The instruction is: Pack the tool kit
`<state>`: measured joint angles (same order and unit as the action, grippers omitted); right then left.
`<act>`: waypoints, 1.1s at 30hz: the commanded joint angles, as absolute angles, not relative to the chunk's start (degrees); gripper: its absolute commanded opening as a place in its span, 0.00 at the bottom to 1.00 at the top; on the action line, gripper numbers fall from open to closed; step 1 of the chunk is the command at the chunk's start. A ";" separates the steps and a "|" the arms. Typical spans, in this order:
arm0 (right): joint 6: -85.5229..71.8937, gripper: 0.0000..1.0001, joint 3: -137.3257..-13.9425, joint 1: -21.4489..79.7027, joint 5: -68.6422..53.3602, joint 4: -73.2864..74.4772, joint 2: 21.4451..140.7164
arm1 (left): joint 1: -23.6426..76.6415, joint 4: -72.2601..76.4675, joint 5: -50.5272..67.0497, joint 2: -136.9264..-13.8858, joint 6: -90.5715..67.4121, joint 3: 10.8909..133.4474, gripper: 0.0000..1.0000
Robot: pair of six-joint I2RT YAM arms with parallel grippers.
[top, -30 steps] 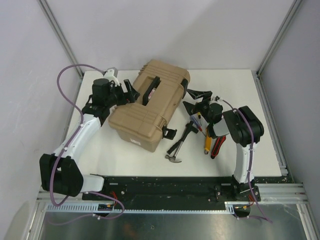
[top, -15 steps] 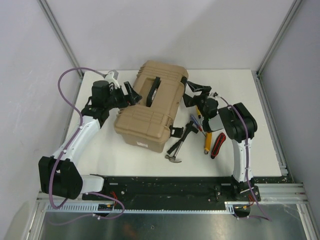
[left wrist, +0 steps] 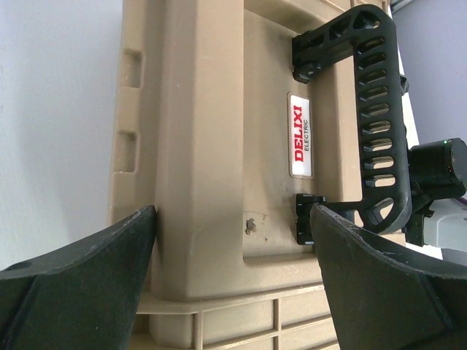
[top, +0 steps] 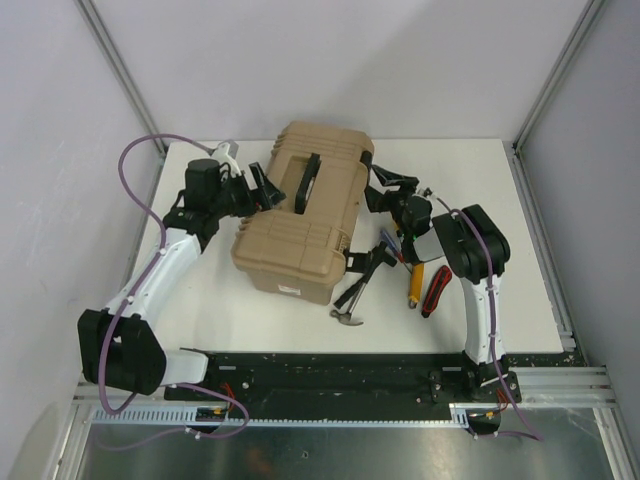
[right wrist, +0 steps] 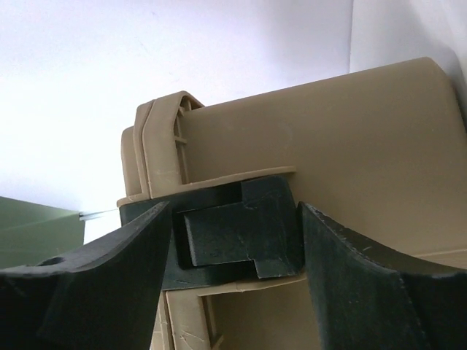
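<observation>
— White desk [top: 480, 180], grey walls. First item?
— Toolbox [top: 300, 235], mid-desk, lid down: hard tan plastic, ribbed; latticed black handle [left wrist: 376, 117]. Hammer [top: 352, 300] lies outside, right.
— Fingers?
— Left fingers [left wrist: 87, 270] wide, empty, straddling the lid. Right fingers [right wrist: 109, 277] bracket the black latch [right wrist: 233, 233]; grip cannot be told.
— Advice?
— Brace leftward; hook the latch's lip, pull squarely.
</observation>
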<state>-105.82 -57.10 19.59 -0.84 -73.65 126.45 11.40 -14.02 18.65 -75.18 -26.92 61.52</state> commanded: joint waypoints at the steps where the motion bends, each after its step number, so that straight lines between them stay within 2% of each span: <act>1: -105.88 0.66 -59.77 21.11 -4.46 -91.84 125.82 | 13.67 -20.94 22.46 -77.61 -27.43 62.15 0.91; 6: -105.17 0.52 -59.80 20.61 -5.26 -91.78 125.06 | 13.71 -20.94 20.90 -77.78 -25.84 61.59 0.91; 12: -103.86 0.42 -59.77 19.91 -5.80 -91.76 124.30 | 13.74 -20.96 19.76 -77.68 -24.95 60.75 0.91; 25: -102.01 0.31 -59.83 18.32 -8.04 -91.09 121.84 | 13.80 -20.92 18.16 -77.46 -23.75 59.86 0.92; 33: -97.97 0.25 -59.77 18.01 -10.00 -84.25 117.54 | 13.80 -21.07 17.36 -77.39 -23.20 59.49 0.91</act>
